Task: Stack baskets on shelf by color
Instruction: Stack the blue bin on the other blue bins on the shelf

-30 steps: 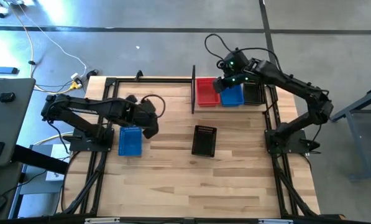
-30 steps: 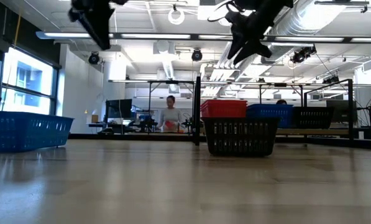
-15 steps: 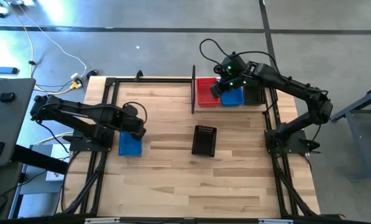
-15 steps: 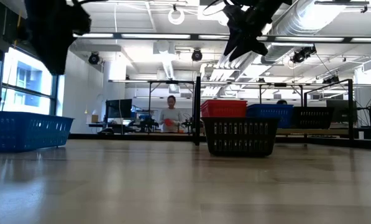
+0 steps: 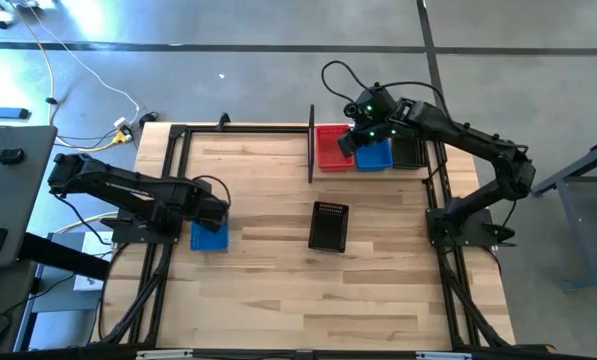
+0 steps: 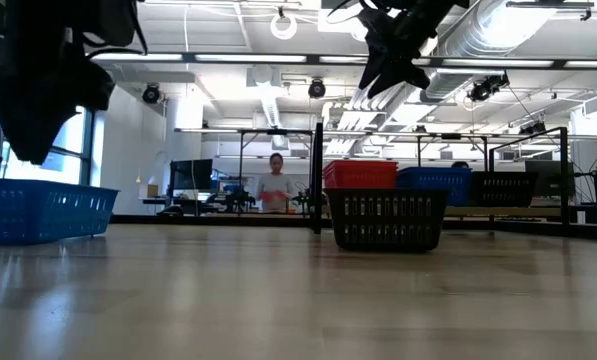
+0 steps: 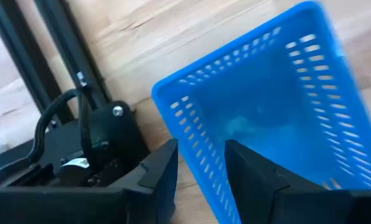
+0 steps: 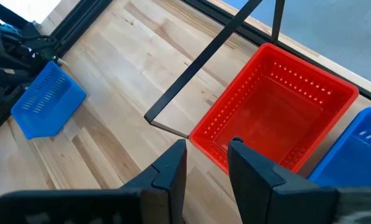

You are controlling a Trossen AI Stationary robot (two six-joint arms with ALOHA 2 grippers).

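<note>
floor (image 5: 228, 40): grey concrete | ceiling (image 6: 228, 20): white, ducts | windows (image 6: 48, 140): bright, left | person (image 6: 275, 185): at desk

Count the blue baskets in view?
2: one blue basket on the table's left side below the left hand; another on the shelf, middle slot. Stacked ones may hide.

Below the left end effector (image 7: 201, 171), a glossy blue plastic mesh basket (image 7: 278, 118) sits on the pale, smooth, faintly shiny planked wooden counter (image 7: 173, 37).
</note>
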